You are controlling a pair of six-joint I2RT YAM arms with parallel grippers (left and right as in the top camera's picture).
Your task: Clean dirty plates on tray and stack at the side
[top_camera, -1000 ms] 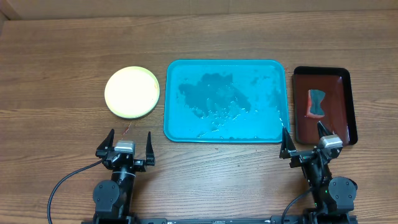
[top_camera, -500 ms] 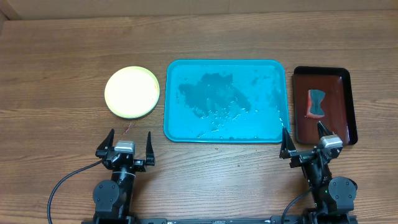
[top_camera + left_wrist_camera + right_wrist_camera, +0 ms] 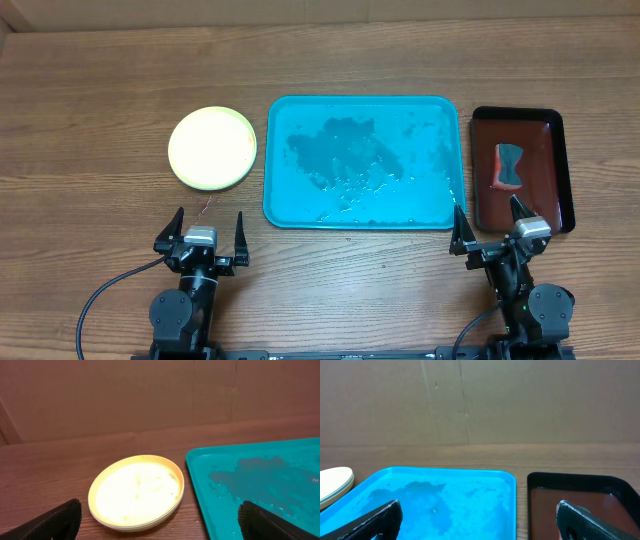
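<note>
Nothing moved; plates (image 3: 212,148) stacked left of your tray (image 3: 290,205).
Your left gripper (image 3: 209,215) and right gripper (image 3: 487,205) sit before it, jaws apart.

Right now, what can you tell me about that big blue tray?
The tray is teal, plastic-looking, rectangular with rounded corners and a raised rim. It lies flat on the wooden table, between the stacked plates and a dark tray. Wet patches and droplets cover its floor; no plate is on it.
</note>
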